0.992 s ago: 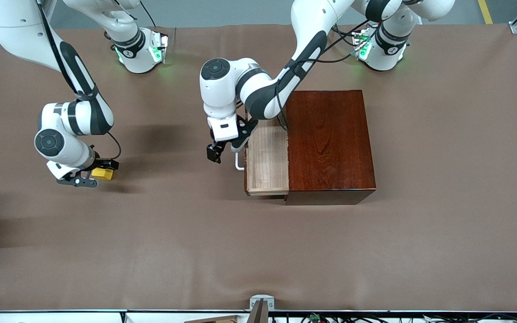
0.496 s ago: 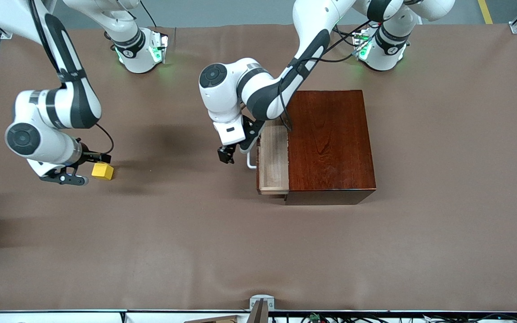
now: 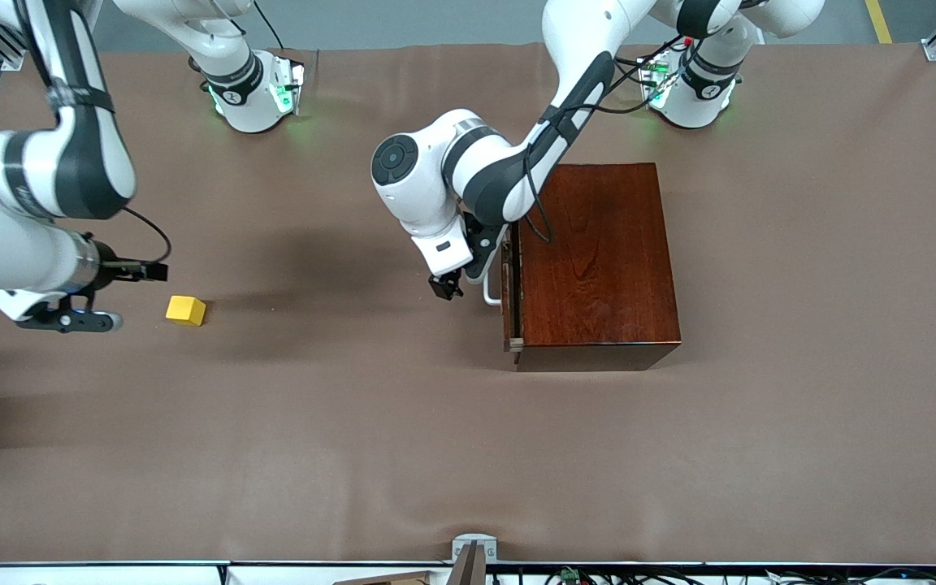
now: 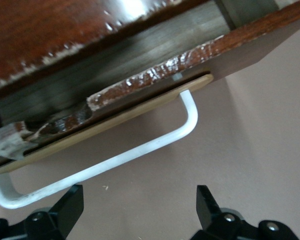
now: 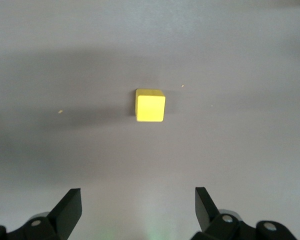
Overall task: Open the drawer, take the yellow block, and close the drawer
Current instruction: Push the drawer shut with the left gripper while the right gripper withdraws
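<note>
The left gripper [image 3: 458,286], open, has pushed the drawer [image 3: 507,296] almost shut. The right gripper [image 3: 102,294], open, let go of the yellow block [image 3: 185,310]; nearly done.

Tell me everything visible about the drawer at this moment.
The drawer is pushed almost fully into the glossy reddish-brown wooden box, with only a thin strip of its front edge showing. Its front panel looks like reddish-brown wood and carries a white loop handle that sticks out over the brown table cover. The left gripper sits just in front of the handle, jaws open and not around it; contact cannot be judged.
</note>
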Controlling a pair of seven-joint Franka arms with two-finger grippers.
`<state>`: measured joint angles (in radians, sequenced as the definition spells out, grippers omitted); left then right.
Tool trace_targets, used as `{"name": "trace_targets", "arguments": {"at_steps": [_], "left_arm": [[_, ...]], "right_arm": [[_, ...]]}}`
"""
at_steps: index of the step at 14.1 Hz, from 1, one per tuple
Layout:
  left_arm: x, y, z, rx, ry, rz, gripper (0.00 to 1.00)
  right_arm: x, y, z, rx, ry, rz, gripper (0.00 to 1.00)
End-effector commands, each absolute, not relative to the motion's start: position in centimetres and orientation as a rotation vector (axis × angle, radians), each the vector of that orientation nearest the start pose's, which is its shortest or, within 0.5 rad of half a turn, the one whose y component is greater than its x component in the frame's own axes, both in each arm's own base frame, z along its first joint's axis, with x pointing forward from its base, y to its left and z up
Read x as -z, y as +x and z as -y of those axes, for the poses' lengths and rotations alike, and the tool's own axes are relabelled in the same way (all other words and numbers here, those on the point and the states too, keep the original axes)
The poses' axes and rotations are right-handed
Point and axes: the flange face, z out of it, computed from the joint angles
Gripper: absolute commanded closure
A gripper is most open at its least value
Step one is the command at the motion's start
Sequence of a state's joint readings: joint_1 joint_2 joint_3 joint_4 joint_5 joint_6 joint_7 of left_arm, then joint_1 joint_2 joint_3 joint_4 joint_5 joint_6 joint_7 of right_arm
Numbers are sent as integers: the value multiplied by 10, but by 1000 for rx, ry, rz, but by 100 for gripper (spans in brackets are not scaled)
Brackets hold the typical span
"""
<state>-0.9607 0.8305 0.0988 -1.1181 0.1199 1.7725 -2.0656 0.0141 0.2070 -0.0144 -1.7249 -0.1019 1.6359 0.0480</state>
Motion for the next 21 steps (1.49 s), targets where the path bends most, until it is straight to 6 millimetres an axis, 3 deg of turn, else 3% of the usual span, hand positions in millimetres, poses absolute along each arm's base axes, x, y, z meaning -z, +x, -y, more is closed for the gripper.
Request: {"name": "trace_targets", "arguments": {"at_steps": [1,4,7,8,10,15,16,17,21], "left_arm": [[-312,480,557,255,-2414,1599,0],[-317,489,546,254,-2382,1623,0],[-322,487,539,248,-2338,1609,0],[-328,486,536,249,-2328,1611,0],[-329,486,532,244,-2306,1605,0],[-333,490,529,249,-2304,1611,0],[-334,490,529,248,-2304,1612,0],[-331,490,527,246,-2292,1607,0],[-329,497,515,236,-2257,1617,0]], "right_arm": [[-502,599,14,-399,-3152,-61,0],[-561,603,10,-316,-3157,-45,0],[-592,616,4,-209,-3171,-41,0],[-598,614,0,-206,-3161,-19,0],[-637,602,-3,-186,-3108,17,0],[-655,599,1,-130,-3090,12,0],[-661,594,2,-132,-3092,10,0],[-681,571,3,-144,-3099,7,0],[-674,543,5,-178,-3101,3,0]]}}
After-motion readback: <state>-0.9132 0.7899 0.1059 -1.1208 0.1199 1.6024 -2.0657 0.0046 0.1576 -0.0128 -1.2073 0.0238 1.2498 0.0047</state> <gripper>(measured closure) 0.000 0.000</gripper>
